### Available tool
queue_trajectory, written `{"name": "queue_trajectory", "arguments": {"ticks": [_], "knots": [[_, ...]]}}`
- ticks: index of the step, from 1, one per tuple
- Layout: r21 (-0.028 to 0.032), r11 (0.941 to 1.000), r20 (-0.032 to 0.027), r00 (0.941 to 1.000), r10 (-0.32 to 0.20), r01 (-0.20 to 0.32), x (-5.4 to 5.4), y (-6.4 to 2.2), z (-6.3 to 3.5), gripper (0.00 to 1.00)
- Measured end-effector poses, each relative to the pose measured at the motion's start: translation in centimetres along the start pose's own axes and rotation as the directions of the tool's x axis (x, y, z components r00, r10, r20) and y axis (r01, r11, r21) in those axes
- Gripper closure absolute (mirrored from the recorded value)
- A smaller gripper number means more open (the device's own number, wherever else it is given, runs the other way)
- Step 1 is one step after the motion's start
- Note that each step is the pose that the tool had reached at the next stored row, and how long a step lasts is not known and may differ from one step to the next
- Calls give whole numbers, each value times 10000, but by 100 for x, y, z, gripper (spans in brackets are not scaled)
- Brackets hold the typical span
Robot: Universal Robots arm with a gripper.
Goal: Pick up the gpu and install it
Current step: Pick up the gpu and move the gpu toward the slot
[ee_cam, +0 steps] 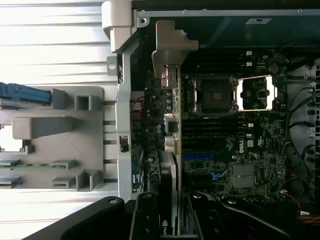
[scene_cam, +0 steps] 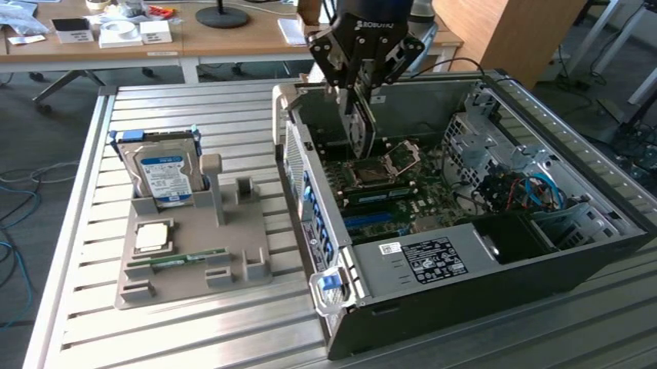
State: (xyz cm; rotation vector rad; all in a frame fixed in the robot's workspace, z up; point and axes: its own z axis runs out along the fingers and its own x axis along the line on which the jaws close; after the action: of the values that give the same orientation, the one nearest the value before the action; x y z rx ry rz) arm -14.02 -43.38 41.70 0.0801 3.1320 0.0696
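My gripper (scene_cam: 358,91) hangs above the open computer case (scene_cam: 575,231), shut on the gpu (scene_cam: 358,129). The gpu is a thin dark card held on edge, upright above the motherboard (scene_cam: 411,196). It is close to the case wall on the exterior view's left. In the wrist view the gpu (ee_cam: 171,170) runs edge-on away from the black fingers (ee_cam: 145,217), ending in its silvery bracket (ee_cam: 172,45). It lies beside the CPU socket (ee_cam: 216,95). Whether its lower edge touches a slot I cannot tell.
On the slatted metal table, a grey fixture (scene_cam: 195,265) to the exterior view's left of the case holds a hard drive (scene_cam: 165,175), a CPU (scene_cam: 152,237) and a green memory stick (scene_cam: 190,257). The power supply (scene_cam: 431,257) and cables (scene_cam: 524,192) crowd the case.
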Motion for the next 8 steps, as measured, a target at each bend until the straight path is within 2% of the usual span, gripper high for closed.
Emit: {"name": "queue_trajectory", "arguments": {"ticks": [8], "knots": [[0, 10000, 0, 10000, 0, 0, -161, 14, 2, 73]]}}
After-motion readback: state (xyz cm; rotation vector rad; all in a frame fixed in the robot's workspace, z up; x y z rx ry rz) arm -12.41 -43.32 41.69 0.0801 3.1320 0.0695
